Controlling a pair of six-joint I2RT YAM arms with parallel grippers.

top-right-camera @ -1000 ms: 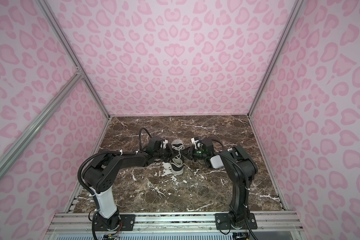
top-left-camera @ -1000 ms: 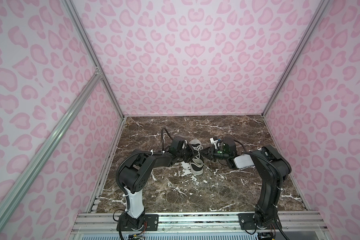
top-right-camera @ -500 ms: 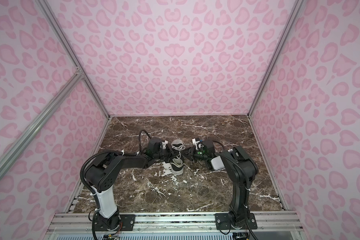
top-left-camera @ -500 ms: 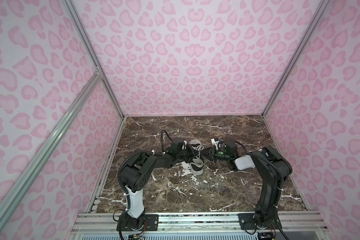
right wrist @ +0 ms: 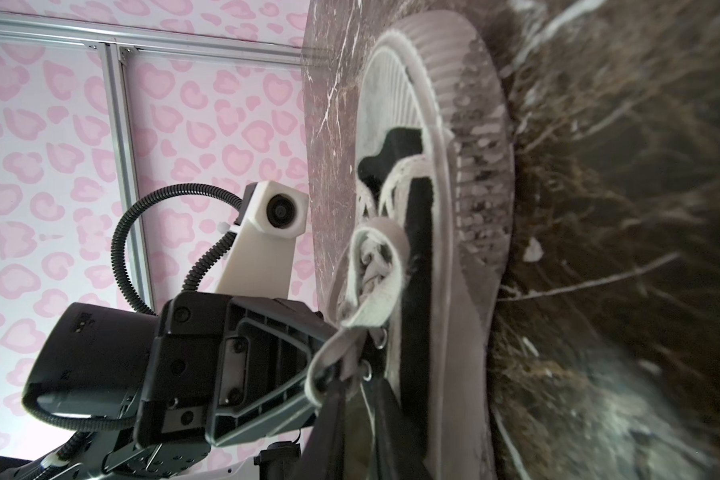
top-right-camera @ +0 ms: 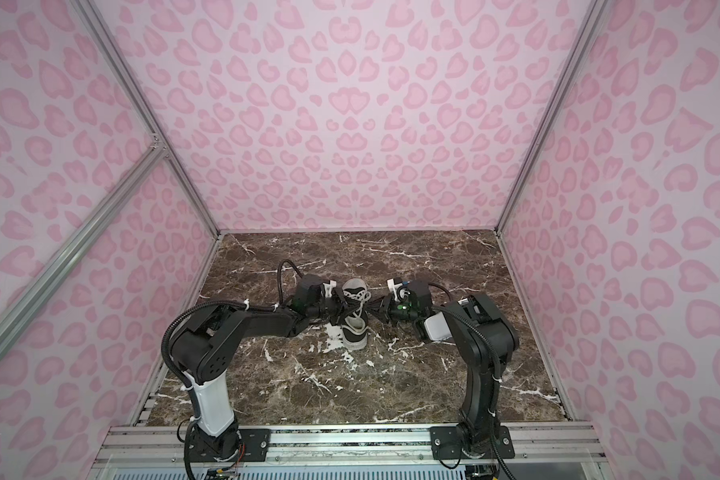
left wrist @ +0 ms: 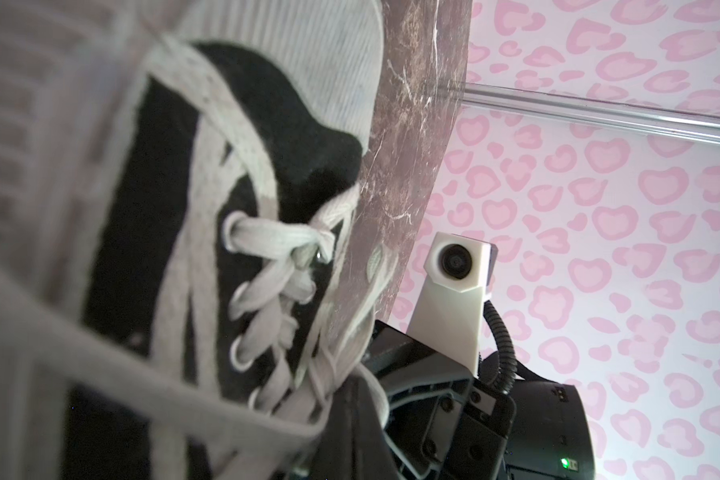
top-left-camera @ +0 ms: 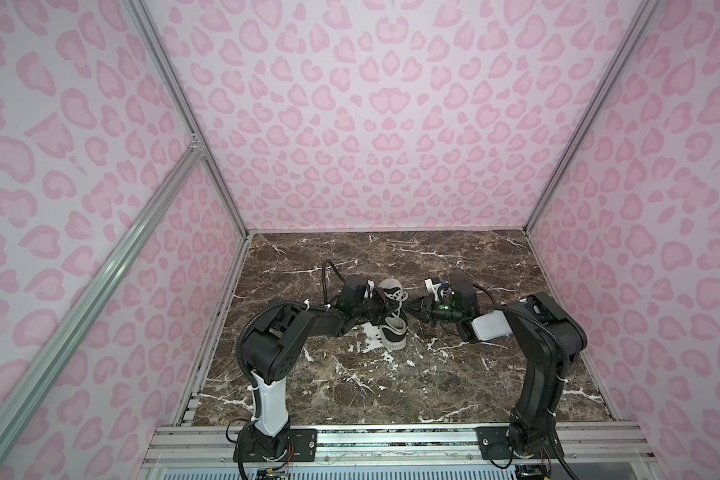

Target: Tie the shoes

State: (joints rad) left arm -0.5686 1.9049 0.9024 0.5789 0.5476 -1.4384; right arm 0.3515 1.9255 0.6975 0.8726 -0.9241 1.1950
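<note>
The black sneaker point(top-left-camera: 393, 328) stands on its white sole near the middle of the brown marble worktop point(top-left-camera: 391, 395). Its ribbed toe cap is aimed at the far pink wall and its heel is turned back toward the two arm bases. Both arms come in low and meet over it from opposite sides. The left claw point(top-left-camera: 385, 311) reaches in from the sneaker's left flank, right over the eyelets, and it is clenched. From the right wrist view you can see its fingertips point(right wrist: 308, 332) pinched on a strand of the off-white laces point(top-left-camera: 396, 296), with a flat loose loop standing up just beyond them on the toe side. The right claw point(top-left-camera: 410, 309) comes in from the sneaker's right flank, its tips almost meeting the other claw's above the tongue. Lace strands run off the upper eyelets straight to its dark fingers point(left wrist: 408, 365), which are slightly parted rather than nipped down on the laces, though that close view is blurred. Between the claws and the toe cap, the rest of the laces lie in a slack, criss-crossed tangle on top of the sneaker.
</note>
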